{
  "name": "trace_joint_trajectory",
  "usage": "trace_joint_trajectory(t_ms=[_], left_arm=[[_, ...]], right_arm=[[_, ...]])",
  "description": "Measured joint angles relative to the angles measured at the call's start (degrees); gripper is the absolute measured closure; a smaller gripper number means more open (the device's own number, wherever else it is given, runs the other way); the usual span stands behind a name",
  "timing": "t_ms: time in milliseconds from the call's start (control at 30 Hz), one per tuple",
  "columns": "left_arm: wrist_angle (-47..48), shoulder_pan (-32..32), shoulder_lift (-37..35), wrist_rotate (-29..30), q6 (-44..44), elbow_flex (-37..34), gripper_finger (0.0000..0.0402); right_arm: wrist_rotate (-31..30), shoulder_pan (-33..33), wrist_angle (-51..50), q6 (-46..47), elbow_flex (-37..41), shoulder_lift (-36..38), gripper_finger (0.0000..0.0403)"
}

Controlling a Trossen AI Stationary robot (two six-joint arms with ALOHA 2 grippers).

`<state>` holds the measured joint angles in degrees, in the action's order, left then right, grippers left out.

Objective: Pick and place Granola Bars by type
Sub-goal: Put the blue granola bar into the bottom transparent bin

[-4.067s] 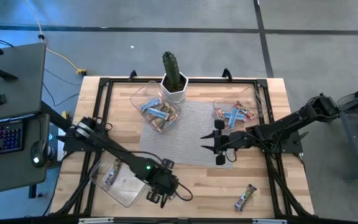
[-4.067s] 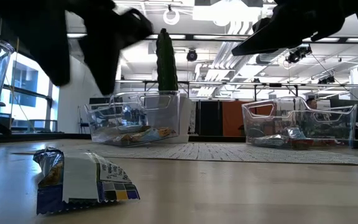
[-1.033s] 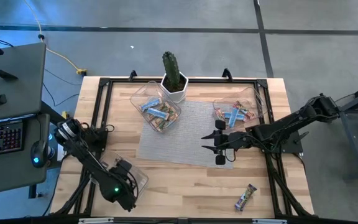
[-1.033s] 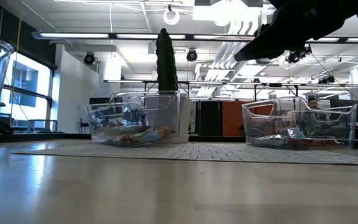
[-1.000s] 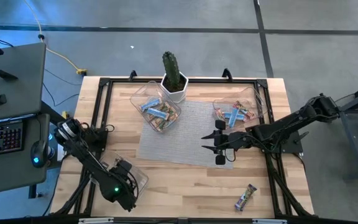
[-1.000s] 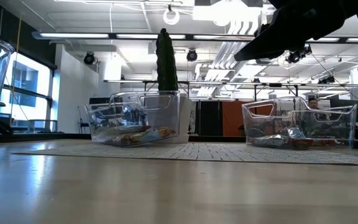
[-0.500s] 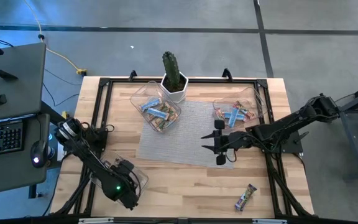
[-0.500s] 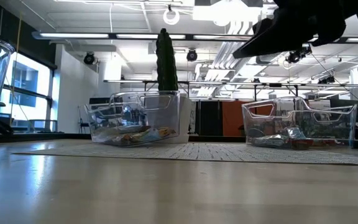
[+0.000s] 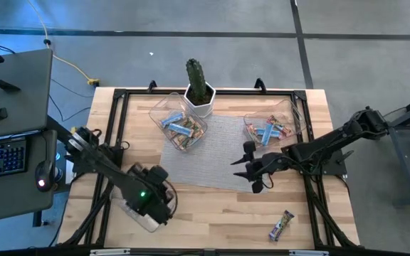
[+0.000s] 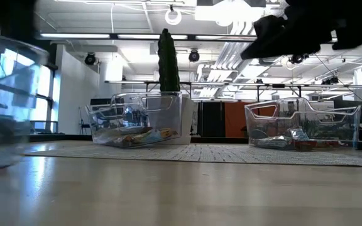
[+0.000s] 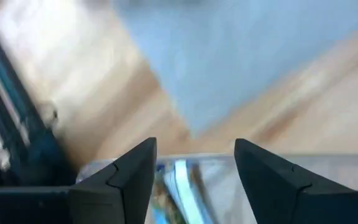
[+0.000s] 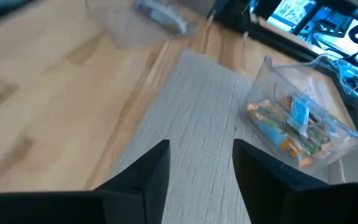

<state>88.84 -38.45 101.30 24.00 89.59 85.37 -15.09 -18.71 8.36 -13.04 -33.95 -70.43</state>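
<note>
Granola Bars lie in three clear tubs: one far left (image 9: 180,126), one far right (image 9: 270,129), and one near left (image 9: 135,215), where a blue-and-white bar (image 11: 180,186) shows. A single bar (image 9: 281,225) lies flat on the table's near right. My left gripper (image 9: 161,206) hangs open just above the near-left tub, nothing between its fingers (image 11: 194,149). My right gripper (image 9: 238,169) hovers open over the grey mat (image 9: 205,153), empty (image 12: 201,149).
A cactus in a white pot (image 9: 199,89) stands at the far edge between the two far tubs. A black frame (image 9: 116,99) runs around the tabletop. Bare wood (image 9: 219,213) lies between the near-left tub and the lone bar.
My left gripper has risen from low in the near-left tub and gone toward the table's middle. The tub has shifted a little toward the right. My right gripper has rolled a little about its own axis while staying in place over the mat.
</note>
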Motion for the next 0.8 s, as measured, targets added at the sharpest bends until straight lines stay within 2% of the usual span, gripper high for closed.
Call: trace_joint_trajectory(t_ms=[67, 167, 400, 533, 733, 800], left_arm=[[1.3, 1.2, -0.6, 5.9, -0.7, 0.9, 0.0191], [0.8, 3.6, -1.2, 11.1, -5.0, 2.2, 0.0191], [1.4, 9.8, -1.5, 10.4, -12.0, 4.4, 0.0191], [1.2, 12.4, -1.5, 11.1, -16.5, 5.7, 0.0191], [1.2, 15.8, -1.5, 14.5, -21.0, 6.8, 0.0191], [1.2, 16.8, -1.5, 14.9, -21.3, 6.9, 0.0191]], right_arm=[[-0.9, -0.8, -1.6, -1.2, 0.0, -0.1, 0.0235], [-1.0, -2.0, -3.2, 0.1, 0.0, -0.1, 0.0221], [1.2, -8.1, -8.8, 2.1, 0.0, 0.2, 0.0213], [9.0, -12.1, -14.9, 6.9, -0.1, 0.3, 0.0217], [20.3, -21.6, -22.8, 22.1, -0.1, 0.3, 0.0233], [21.9, -25.6, -23.3, 23.5, -0.1, 0.3, 0.0236]])
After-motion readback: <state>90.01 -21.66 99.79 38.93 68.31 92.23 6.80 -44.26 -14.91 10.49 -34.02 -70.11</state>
